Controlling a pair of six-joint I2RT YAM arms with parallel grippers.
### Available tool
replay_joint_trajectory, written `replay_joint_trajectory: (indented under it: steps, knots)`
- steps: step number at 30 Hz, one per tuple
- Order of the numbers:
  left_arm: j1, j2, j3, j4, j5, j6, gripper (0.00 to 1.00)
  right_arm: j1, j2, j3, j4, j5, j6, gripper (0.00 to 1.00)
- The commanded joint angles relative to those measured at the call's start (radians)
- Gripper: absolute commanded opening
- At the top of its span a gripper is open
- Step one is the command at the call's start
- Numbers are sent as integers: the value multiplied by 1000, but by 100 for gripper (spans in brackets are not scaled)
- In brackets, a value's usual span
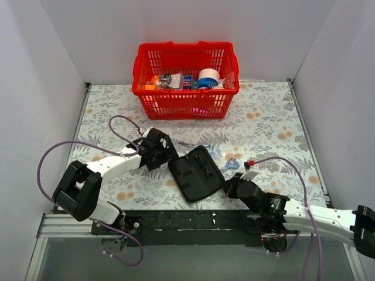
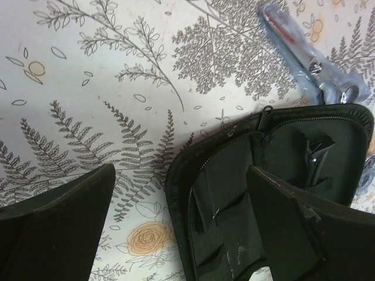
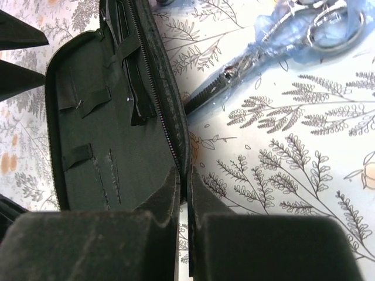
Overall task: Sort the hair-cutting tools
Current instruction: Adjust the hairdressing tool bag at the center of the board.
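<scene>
The pouch (image 1: 196, 174) lies open on the bench (image 1: 263, 126), and both arms work at it. The right fingers (image 3: 170, 202) are pressed together at its near right rim; the zip edge runs down into the seam between them, so they seem to pinch it. The left fingers (image 2: 82, 205) are spread wide over the pouch's left rim, one above the bench and one above the lining, holding nothing. One scissors (image 3: 258, 58) lies just beside the pouch's right edge, and the second scissors (image 1: 202, 146) lies just off its far corner. A slim black stick (image 3: 137, 88) appears tucked under a strap inside the pouch. The main risk, as I judge it, is the pinch. A thin rim can slip out, and a pull or lift could tip the pouch, spill the stick or sweep the nearby scissors across the bench. The left finger over the lining could also snag a strap if it drops, and the two arms are near each other across the pouch. The pinch point is hidden behind the right fingers. The stick is black on black and hard to identify, and the right wrist view cuts off most of the second scissors.
</scene>
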Motion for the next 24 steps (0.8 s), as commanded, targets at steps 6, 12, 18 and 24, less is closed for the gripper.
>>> replay_joint_trajectory:
  steps: [6, 12, 18, 24]
  knots:
    - [-1, -100, -53, 28, 39, -8, 96, -2, 147, 213, 58, 14, -415, 1]
    - [-1, -267, -10, -133, -68, 12, 96, -37, 342, 400, 85, -194, -685, 1]
    - [-1, -427, 85, -299, -112, 42, 96, -128, 579, 587, 80, -516, -958, 1]
    - [-1, -508, 97, -342, -119, 59, 96, -191, 813, 805, -44, -731, -1166, 1]
